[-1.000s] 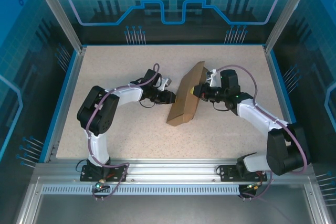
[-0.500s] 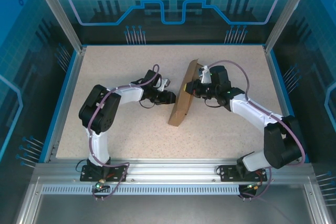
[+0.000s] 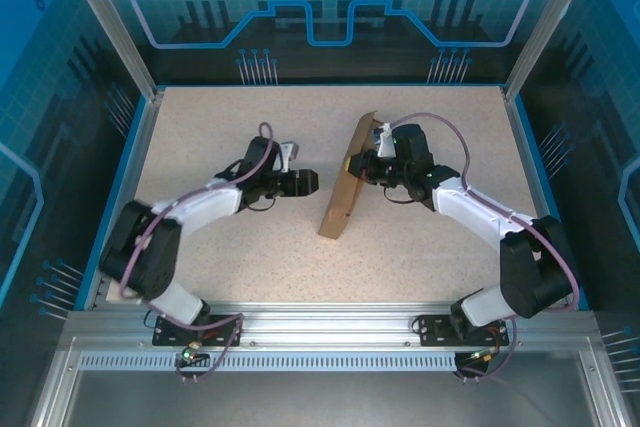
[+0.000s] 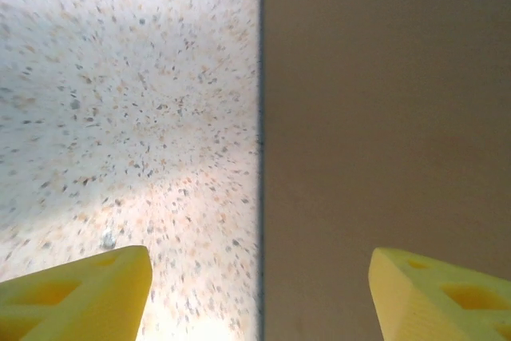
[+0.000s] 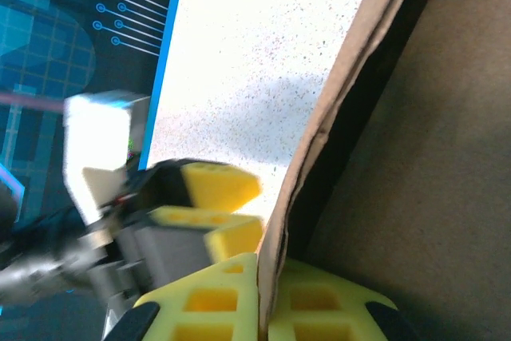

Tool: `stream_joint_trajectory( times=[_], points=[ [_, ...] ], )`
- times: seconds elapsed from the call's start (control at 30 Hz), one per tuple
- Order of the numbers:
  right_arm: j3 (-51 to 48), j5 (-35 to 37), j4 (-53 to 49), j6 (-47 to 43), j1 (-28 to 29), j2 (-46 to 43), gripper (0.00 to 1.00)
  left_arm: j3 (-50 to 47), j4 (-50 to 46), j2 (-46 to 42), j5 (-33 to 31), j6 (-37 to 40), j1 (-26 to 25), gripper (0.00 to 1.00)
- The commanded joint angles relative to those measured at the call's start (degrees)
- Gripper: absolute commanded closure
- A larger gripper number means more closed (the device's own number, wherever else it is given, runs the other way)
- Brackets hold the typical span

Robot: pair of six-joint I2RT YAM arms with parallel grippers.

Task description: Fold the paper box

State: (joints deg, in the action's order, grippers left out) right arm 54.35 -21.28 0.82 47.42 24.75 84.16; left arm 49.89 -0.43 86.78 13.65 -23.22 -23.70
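The paper box (image 3: 343, 187) is a flat brown cardboard piece standing almost on edge in the middle of the table. My right gripper (image 3: 367, 163) is shut on its upper edge; in the right wrist view the yellow fingers (image 5: 215, 305) pinch the cardboard wall (image 5: 319, 141) between them. My left gripper (image 3: 311, 182) hangs a little left of the box, open and holding nothing. In the left wrist view its gripper (image 4: 259, 297) has yellow tips spread wide, with the box's brown face (image 4: 383, 117) ahead on the right. The right wrist view also catches the left gripper (image 5: 227, 209) just beyond the cardboard.
A speckled beige tabletop (image 3: 220, 127) with a blue rim lies inside an aluminium frame (image 3: 120, 47). Bare table shows to the left, behind and in front of the box (image 3: 400, 257). Both arm bases sit at the near edge.
My left gripper opened and pulled back to the left, away from the box. The right gripper shifted slightly left, tipping the box more upright.
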Motion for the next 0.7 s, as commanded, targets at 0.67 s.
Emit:
stream_joint_trajectory(
  times=[0.67],
  points=[
    [0.67,5.44,-7.02,-2.59,2.05,3.81,0.92,-2.87,3.24,-12.65,-28.56,14.15,-27.6,0.06]
  ],
)
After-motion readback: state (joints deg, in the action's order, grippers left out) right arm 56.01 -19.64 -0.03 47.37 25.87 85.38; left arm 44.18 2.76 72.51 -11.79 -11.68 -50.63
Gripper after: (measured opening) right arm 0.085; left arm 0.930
